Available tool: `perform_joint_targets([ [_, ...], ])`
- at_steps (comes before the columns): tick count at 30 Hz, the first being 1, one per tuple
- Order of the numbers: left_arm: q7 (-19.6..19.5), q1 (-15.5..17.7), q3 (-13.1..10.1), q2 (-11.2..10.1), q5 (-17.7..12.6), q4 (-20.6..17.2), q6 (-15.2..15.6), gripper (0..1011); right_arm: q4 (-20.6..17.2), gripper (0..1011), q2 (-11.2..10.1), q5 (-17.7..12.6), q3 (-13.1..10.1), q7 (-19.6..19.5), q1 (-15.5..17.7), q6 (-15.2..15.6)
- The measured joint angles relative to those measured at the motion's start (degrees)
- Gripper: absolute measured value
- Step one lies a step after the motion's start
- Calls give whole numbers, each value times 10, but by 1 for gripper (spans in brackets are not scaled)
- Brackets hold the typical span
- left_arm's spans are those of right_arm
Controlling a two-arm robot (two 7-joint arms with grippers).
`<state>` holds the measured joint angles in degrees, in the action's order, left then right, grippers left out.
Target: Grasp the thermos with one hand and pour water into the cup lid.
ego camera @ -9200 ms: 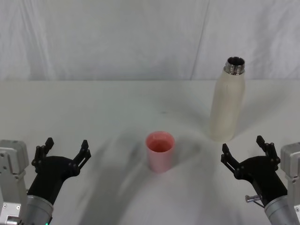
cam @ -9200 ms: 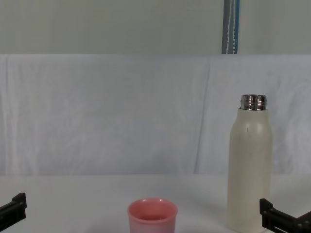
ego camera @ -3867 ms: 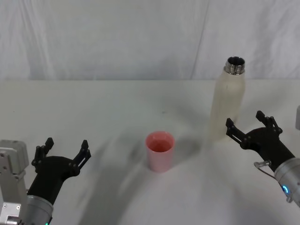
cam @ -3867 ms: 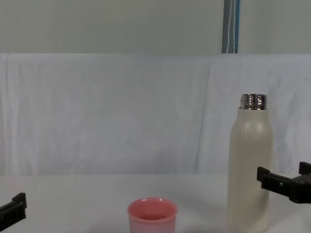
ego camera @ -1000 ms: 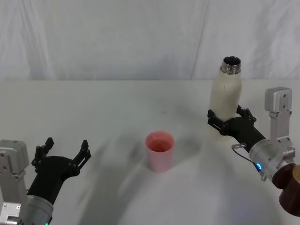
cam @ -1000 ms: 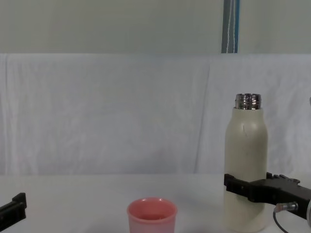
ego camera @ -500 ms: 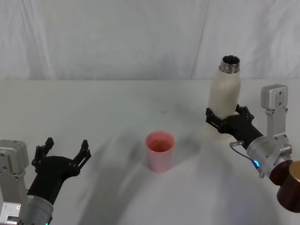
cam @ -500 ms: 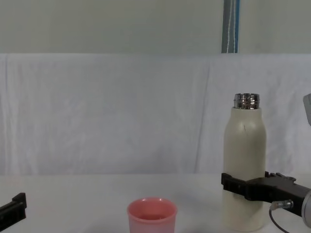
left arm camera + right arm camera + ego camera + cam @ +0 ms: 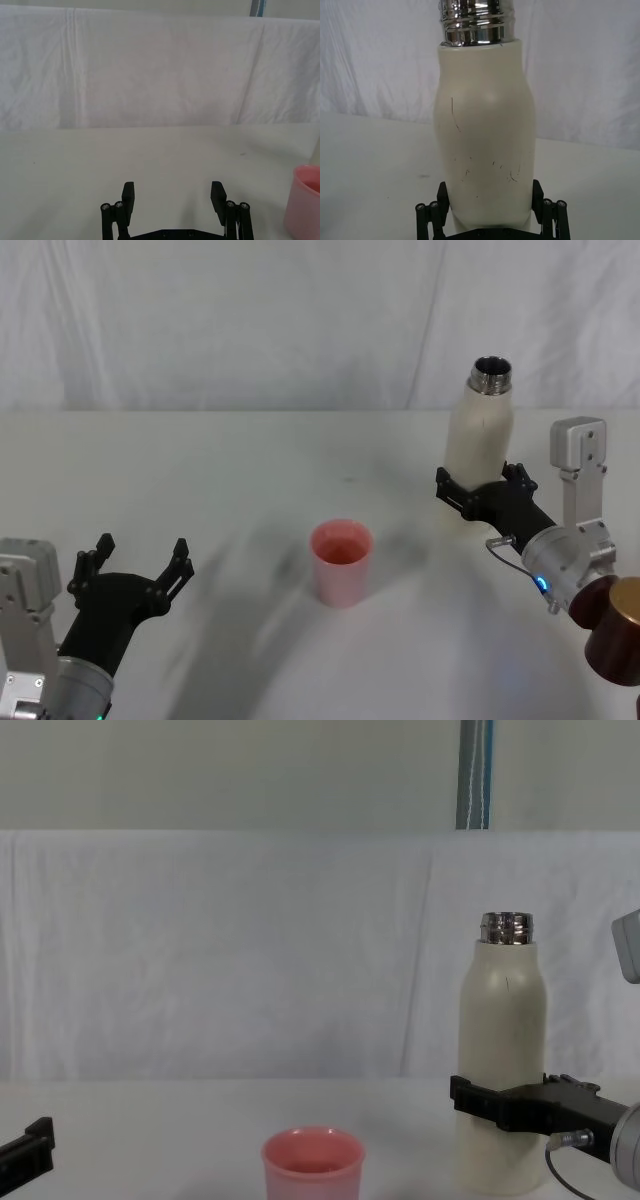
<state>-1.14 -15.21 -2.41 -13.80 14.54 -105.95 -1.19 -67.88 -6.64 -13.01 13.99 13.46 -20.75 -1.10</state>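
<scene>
The thermos (image 9: pixel 481 435) is a tall cream-white bottle with an open steel neck, standing upright at the right of the white table. My right gripper (image 9: pixel 478 482) is open around its lower body, one finger on each side. In the right wrist view the thermos (image 9: pixel 485 125) sits between the two black fingers of that gripper (image 9: pixel 490 192). The chest view shows the thermos (image 9: pixel 502 1020) with the right gripper (image 9: pixel 505 1096) open low around it. The cup lid (image 9: pixel 341 560), a small pink cup, stands at the table's middle, left of the thermos and apart from it. My left gripper (image 9: pixel 142 550) rests open near the front left.
A white cloth backdrop (image 9: pixel 250 320) hangs behind the table. A blue-grey pole (image 9: pixel 472 775) rises behind it. The cup lid (image 9: pixel 304 205) appears at the edge of the left wrist view, beyond the open left gripper (image 9: pixel 172 192). Bare table lies between the cup lid and the thermos.
My right gripper went from standing open near the table's front right to the thermos and is still open around it. Over the last second the thermos shifted slightly left. The left arm has not moved.
</scene>
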Motion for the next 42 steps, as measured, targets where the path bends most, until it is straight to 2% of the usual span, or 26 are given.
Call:
perform_joint_targets([
  [42, 0, 0, 0, 0, 0, 0, 0, 1001, 5, 961, 1, 2, 0, -1, -2, -3],
])
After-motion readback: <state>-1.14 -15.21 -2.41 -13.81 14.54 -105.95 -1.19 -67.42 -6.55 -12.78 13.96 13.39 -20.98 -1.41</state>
